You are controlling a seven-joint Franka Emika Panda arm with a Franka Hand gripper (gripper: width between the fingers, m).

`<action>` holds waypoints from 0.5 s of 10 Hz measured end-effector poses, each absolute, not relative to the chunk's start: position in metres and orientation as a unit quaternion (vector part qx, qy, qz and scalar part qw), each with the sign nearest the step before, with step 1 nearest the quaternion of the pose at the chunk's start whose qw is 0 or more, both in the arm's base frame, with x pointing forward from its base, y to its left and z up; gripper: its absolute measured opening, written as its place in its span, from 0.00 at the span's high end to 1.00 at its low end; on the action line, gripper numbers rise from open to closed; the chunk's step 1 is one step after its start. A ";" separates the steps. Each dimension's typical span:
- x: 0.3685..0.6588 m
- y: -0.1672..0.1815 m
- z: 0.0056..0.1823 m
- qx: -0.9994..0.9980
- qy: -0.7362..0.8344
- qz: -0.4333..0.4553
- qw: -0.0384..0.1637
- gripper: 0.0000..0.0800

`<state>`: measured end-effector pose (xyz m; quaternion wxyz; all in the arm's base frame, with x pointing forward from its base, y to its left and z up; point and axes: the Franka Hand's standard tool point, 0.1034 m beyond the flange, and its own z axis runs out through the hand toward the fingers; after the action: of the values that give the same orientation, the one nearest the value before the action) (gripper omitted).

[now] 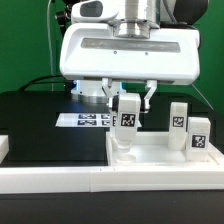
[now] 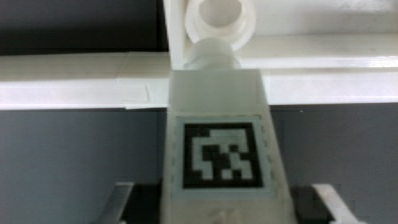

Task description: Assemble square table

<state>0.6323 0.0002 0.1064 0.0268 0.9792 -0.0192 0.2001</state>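
My gripper [image 1: 128,100] hangs over the near left corner of the square table top [image 1: 160,155], a white tray with a raised rim. It is shut on a white tagged leg [image 1: 127,113], which stands upright with its lower end just above that corner. In the wrist view the same leg [image 2: 222,120] runs between my gripper [image 2: 222,206] fingers [image 2: 128,200], tag facing the camera. Its far end is still short of a round socket [image 2: 217,15] on the table top [image 2: 89,82]. Two more tagged legs [image 1: 178,117] [image 1: 199,135] stand upright on the top's right side.
The marker board [image 1: 88,120] lies flat on the black surface behind the table top, toward the exterior view's left. A long white rail [image 1: 60,182] edges the front of the black surface. A small white block [image 1: 4,146] sits at the far left edge.
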 end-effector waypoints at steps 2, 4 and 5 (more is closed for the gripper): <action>0.631 0.004 0.101 0.979 -0.016 0.201 0.028 0.64; 0.629 0.005 0.094 0.980 -0.015 0.198 0.030 0.64; 0.628 0.004 0.092 0.980 -0.015 0.197 0.031 0.64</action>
<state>0.6277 0.0042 0.0921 0.0305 0.9799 -0.0146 0.1967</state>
